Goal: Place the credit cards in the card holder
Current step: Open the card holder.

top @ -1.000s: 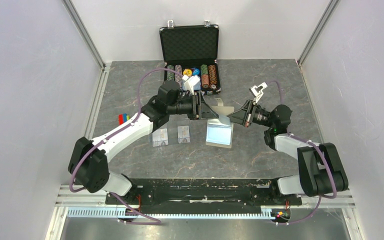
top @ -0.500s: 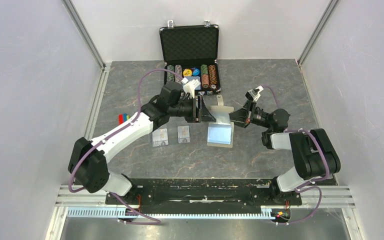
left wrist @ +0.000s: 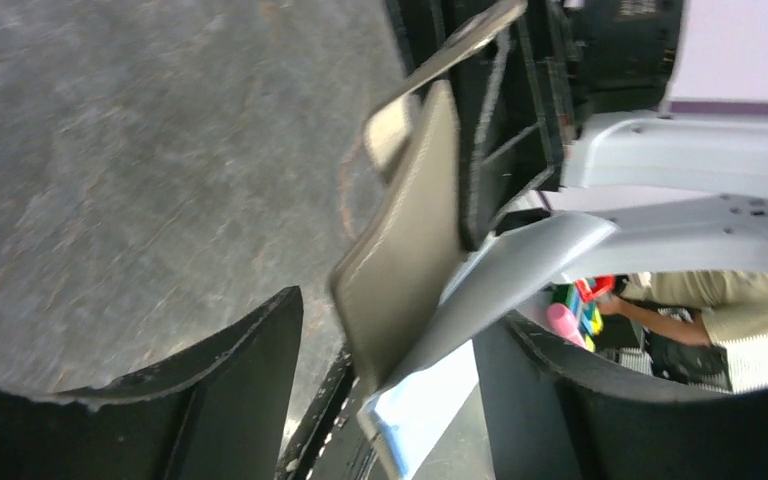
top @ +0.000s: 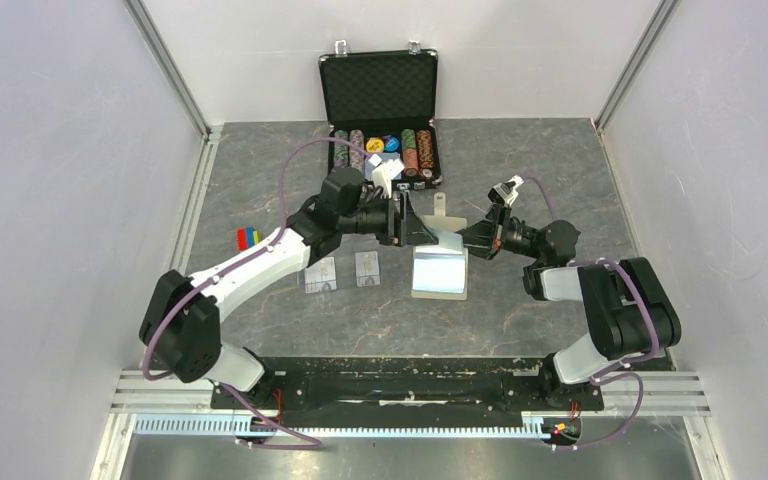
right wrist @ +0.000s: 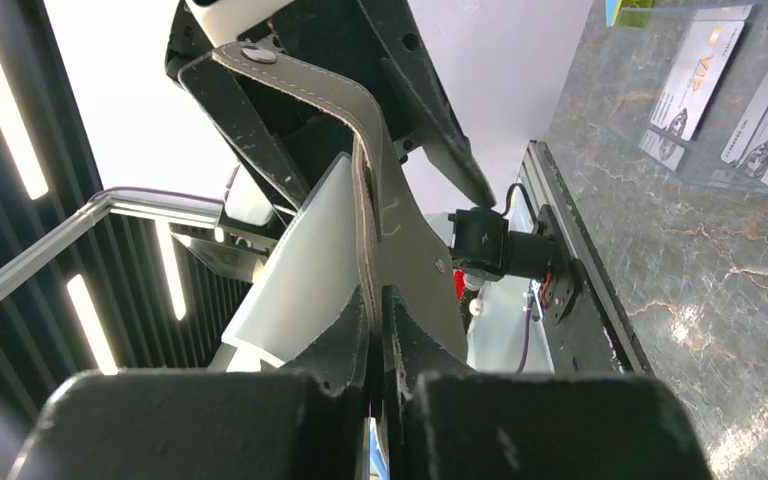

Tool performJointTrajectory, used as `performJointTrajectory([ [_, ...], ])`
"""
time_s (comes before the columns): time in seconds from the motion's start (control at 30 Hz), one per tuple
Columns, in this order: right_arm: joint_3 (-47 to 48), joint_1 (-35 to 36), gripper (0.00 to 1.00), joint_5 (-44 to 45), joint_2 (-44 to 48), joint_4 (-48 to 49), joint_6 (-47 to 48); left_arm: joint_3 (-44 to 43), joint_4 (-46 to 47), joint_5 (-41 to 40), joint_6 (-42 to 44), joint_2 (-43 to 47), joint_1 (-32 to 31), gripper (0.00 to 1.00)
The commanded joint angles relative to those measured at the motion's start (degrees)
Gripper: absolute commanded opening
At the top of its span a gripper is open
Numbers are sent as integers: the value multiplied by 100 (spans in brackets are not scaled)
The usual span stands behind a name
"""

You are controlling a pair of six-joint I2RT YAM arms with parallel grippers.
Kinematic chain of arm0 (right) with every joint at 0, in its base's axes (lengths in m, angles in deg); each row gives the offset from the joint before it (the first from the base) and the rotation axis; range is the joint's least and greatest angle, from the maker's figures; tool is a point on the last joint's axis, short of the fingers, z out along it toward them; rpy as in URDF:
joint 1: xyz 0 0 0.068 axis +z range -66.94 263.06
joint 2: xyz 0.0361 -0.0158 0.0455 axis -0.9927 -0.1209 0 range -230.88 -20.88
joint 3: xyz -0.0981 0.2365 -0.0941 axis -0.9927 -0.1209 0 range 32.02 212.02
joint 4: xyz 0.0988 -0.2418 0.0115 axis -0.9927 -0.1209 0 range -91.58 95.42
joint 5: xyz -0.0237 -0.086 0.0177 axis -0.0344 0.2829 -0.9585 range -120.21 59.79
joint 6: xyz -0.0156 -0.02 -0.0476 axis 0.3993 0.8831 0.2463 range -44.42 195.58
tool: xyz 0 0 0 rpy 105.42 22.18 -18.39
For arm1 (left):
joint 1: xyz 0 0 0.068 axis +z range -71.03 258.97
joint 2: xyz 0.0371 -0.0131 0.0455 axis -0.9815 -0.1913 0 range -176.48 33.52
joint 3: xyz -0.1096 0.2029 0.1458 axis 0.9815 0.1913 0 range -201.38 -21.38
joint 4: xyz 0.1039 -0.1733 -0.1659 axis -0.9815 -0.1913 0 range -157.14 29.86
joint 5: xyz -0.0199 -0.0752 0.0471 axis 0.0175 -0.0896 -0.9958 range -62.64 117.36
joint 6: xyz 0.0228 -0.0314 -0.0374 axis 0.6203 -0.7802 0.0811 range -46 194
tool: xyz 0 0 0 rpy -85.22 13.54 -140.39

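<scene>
The card holder (top: 441, 262) is hanging open in mid-counter between the two arms, lifted at its far edge. The right gripper (right wrist: 378, 310) is clamping shut on the holder's taupe flap, its fingers pressing the thin stitched leaf from both sides. The left gripper (top: 422, 230) is standing open, its dark curved fingers (left wrist: 250, 365) straddling the holder's edge with a gap showing on the counter side. The holder is looking like soft, matte leather, squarish with rounded corners, a small tab standing at its far end and a smooth pale blue lining facing up. Whether its near leaf is touching the counter (top: 560, 160) I cannot tell.

The two cards (top: 343, 271) are lying flat, side by side, near the holder's left, both sitting in one clear, hard-edged plastic tray (right wrist: 760, 150); they are pale rectangles with a small gold mark.

Grey marbled counter is lying bare to the right of the arms and in front of the holder. At the far edge a black case (top: 380, 95) is standing open, rows of chips (top: 385, 150) filling its tray. White walls (top: 60, 200) are closing both sides.
</scene>
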Motion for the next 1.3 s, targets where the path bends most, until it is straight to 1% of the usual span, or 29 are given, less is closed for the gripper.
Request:
performJointTrajectory([
  [0.0,11,13,0,-151,70,2770,-84,24,1418,923,-439,-219,1,64],
  [0.13,40,14,0,-196,62,2766,-94,80,1483,940,-499,-211,1,45],
  [0.2,22,14,0,-178,65,2769,-96,118,1485,917,-530,-170,6,32],
  [0.27,-3,7,0,-158,59,2761,-76,143,1483,892,-563,-128,10,17],
  [0.3,-14,10,0,-123,47,2760,-69,166,1478,864,-570,-94,10,11],
  [0.33,-23,9,1,-96,41,2752,-40,179,1439,811,-570,-65,19,8],
  [0.4,-8,14,13,-57,31,2662,53,205,1350,684,-542,18,35,3],
  [0.47,21,14,24,-55,70,2453,243,215,1209,599,-480,112,65,2],
  [0.53,46,1,36,-40,150,2129,534,131,815,461,-276,194,99,2],
  [0.6,68,5,43,-45,275,1572,936,9,310,334,10,272,115,2],
  [0.67,78,-6,51,-30,492,855,1489,-123,-246,166,262,354,123,2],
  [0.7,87,-13,56,-2,648,327,1866,-182,-476,91,382,395,124,2],
  [0.77,129,-21,62,58,965,-902,2746,-269,-830,-7,556,467,132,2],
  [0.83,260,-30,69,173,1310,-2627,3847,-349,-1162,-85,723,520,130,2],
  [0.9,506,-30,75,307,1567,-4134,4968,-423,-1467,-125,885,548,133,2],
  [1.07,1285,-28,86,518,1731,-7054,7294,-718,-2192,163,1363,390,124,2],
  [1.13,1627,-21,89,637,1697,-8032,8222,-949,-2541,420,1650,249,107,2],
  [1.2,1827,-24,91,700,1661,-8712,8773,-1171,-2867,665,1905,102,68,2],
  [1.27,1901,-2,93,620,1677,-8918,9002,-1349,-3136,867,2099,-33,17,2],
])
